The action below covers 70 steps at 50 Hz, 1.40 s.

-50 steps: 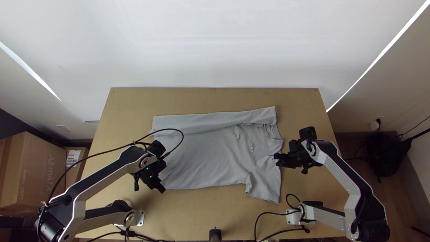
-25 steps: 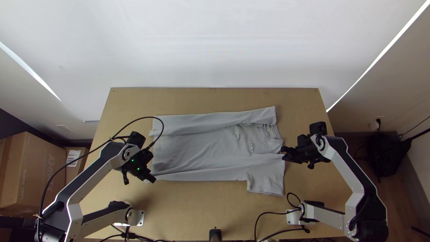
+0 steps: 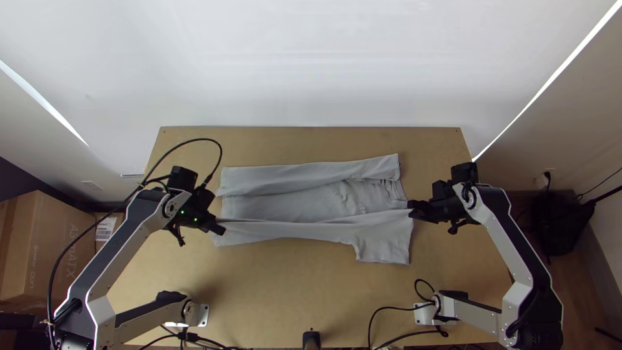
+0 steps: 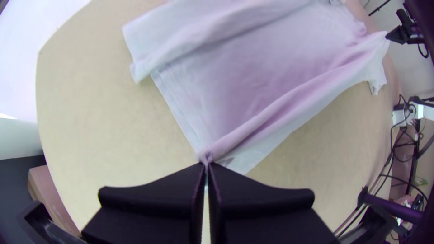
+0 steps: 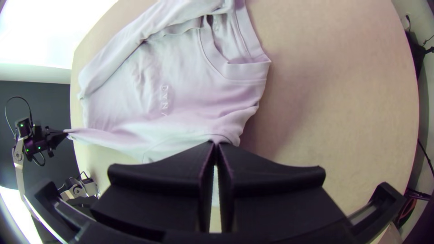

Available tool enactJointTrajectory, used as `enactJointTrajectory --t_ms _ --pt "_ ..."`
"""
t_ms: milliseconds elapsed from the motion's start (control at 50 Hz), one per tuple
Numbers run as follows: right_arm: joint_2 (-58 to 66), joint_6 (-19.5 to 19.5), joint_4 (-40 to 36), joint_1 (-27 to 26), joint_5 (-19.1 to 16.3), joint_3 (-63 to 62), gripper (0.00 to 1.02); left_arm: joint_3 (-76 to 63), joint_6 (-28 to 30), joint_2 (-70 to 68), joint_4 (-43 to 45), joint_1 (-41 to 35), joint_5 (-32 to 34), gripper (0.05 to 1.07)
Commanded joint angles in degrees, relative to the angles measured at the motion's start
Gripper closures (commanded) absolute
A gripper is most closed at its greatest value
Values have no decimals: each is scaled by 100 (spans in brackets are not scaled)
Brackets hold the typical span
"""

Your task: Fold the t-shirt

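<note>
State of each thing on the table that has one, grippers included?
T-shirt: far side folded inward, near side partly raised between the grippers
Near sleeve: unfolded
Left gripper: shut on the hem's near part
Right gripper: shut on the near shoulder

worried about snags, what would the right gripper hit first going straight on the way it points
Likely more of the t-shirt, whose edge the right gripper pinches; how high it sits is unclear, so it might pass above.

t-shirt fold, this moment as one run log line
t-shirt: far side folded over, near side stretched lengthwise | left gripper: shut on hem | right gripper: shut on shoulder near collar
</note>
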Motion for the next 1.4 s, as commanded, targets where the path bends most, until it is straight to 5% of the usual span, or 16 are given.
enactJointTrajectory --t_ms 0,1380 --pt "-67 155 -59 104 -11 250 100 280 -83 21 78 124 -15 105" --pt "4266 515 187 394 191 4698 100 3215 -627 3124 1282 652 -15 105"
